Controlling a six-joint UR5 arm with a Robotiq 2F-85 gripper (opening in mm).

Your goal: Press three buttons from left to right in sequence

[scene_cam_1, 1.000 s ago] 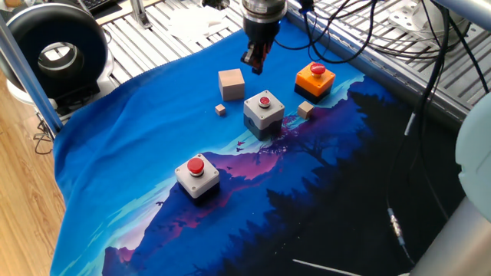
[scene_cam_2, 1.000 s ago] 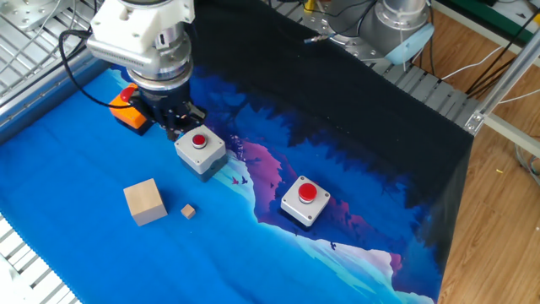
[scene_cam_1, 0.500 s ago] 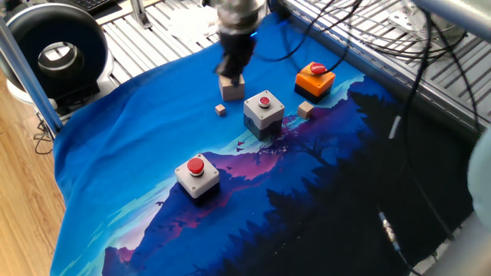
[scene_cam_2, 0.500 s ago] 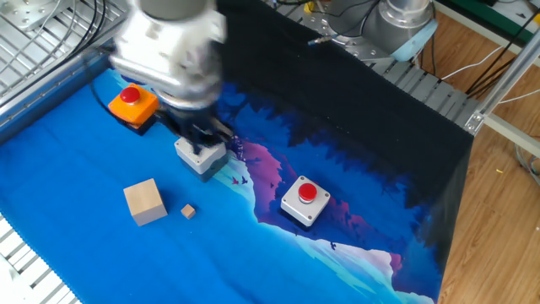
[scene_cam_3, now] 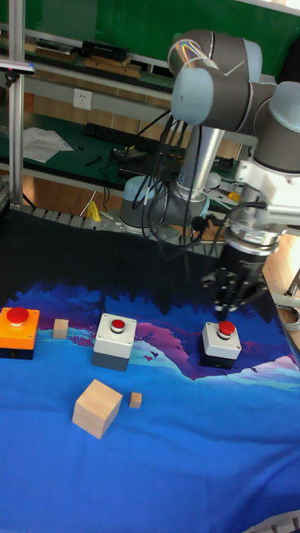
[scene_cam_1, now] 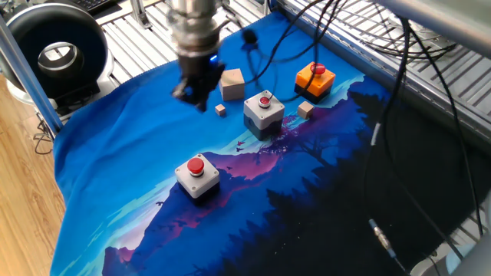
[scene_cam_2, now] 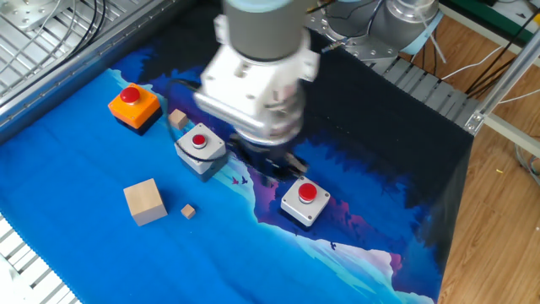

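Gripper (scene_cam_3: 225, 306): hangs in the air, blurred in two views; I cannot tell whether the jaws are parted or closed.
Key relation: in the tall view the tips sit just above the grey button (scene_cam_3: 222, 341) at one end of the row; it lies below the jaws, slightly toward the camera.
Row: grey button, middle grey button (scene_cam_3: 112, 337), orange button (scene_cam_3: 18, 329), all upright on the blue cloth (scene_cam_3: 167, 466), well apart.
Axis: the row runs straight across the cloth; each red cap faces up, so the press is likely straight down.
Others: big wooden cube (scene_cam_3: 97, 407), small cube (scene_cam_3: 135, 400) and another small cube (scene_cam_3: 60, 328) lie beside the row.
Obstruction: none of the cubes stands between the jaws and the nearest cap.
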